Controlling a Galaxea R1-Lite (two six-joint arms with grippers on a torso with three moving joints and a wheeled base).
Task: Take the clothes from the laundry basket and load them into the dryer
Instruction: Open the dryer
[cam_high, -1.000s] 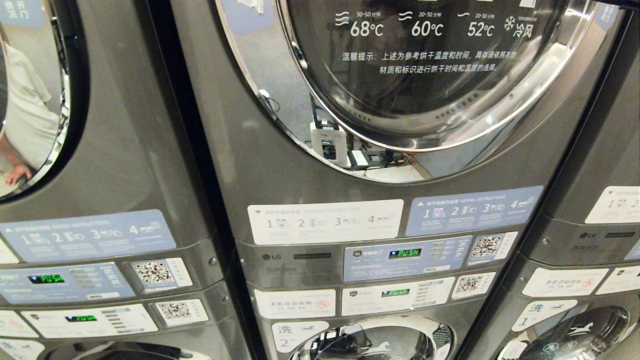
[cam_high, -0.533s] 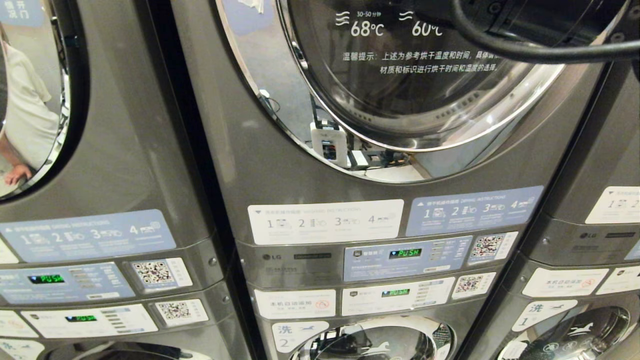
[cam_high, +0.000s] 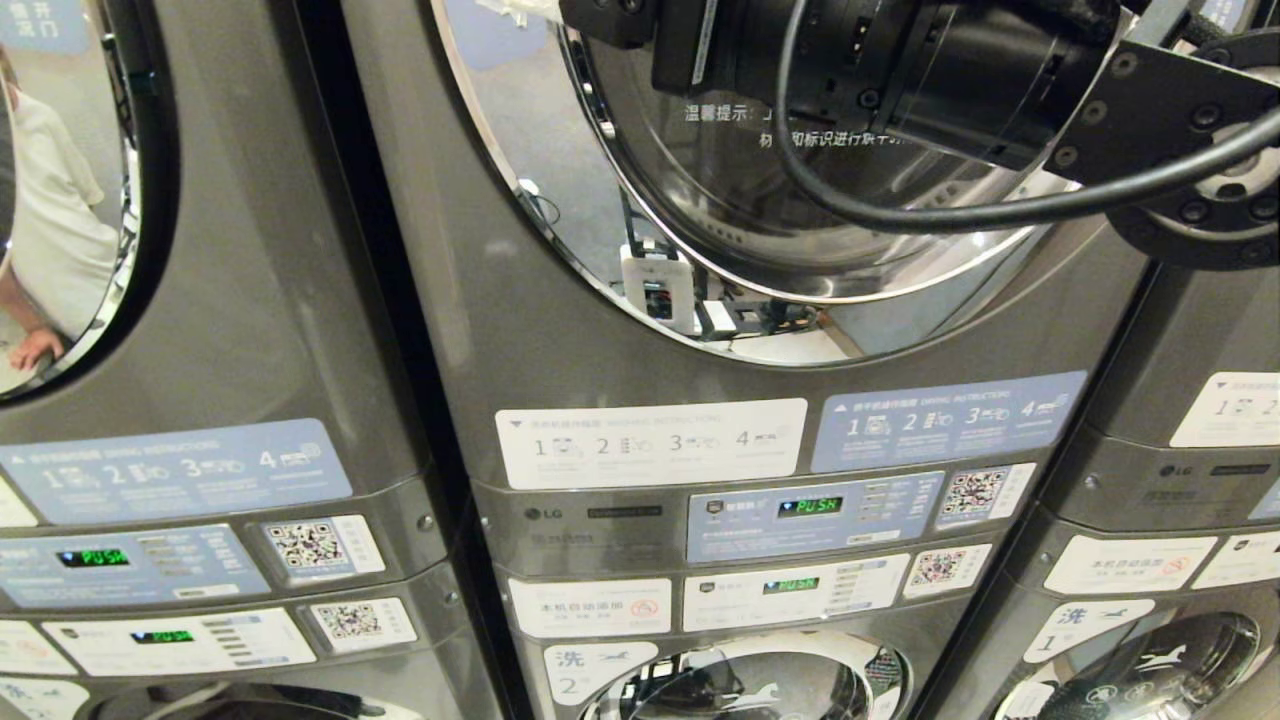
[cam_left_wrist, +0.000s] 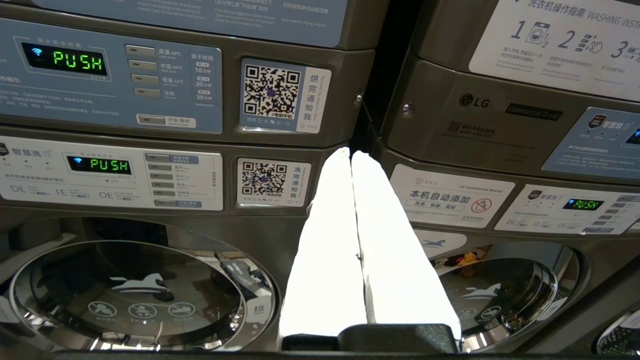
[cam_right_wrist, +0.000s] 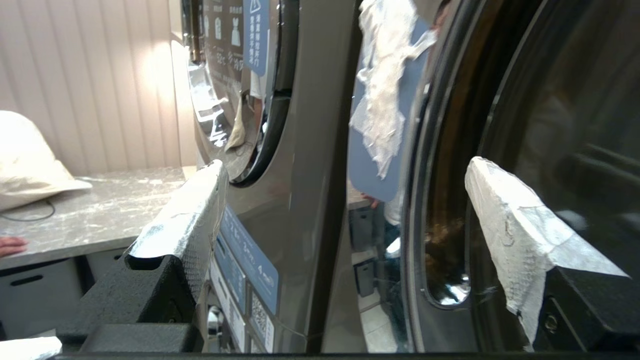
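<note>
**Right arm at the dryer door, nothing held**

The right gripper (cam_right_wrist: 345, 200) is raised before the round door (cam_high: 700, 230) of the middle dryer (cam_high: 560, 330), its taped fingers (cam_right_wrist: 505, 225) spread wide and empty; the left gripper (cam_left_wrist: 352, 160) hangs low by the control panels (cam_left_wrist: 110, 85), fingers pressed together, holding nothing; no clothes or laundry basket show in any view.

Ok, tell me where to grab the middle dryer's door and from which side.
Grip the dryer door by its raised rim, at the edge nearest the left-hand machine, coming from the front. The rim stands proud of the flat panel there, so a finger could probably hook behind it; the glass offers no hold. The open right pincer straddles that edge.
</note>
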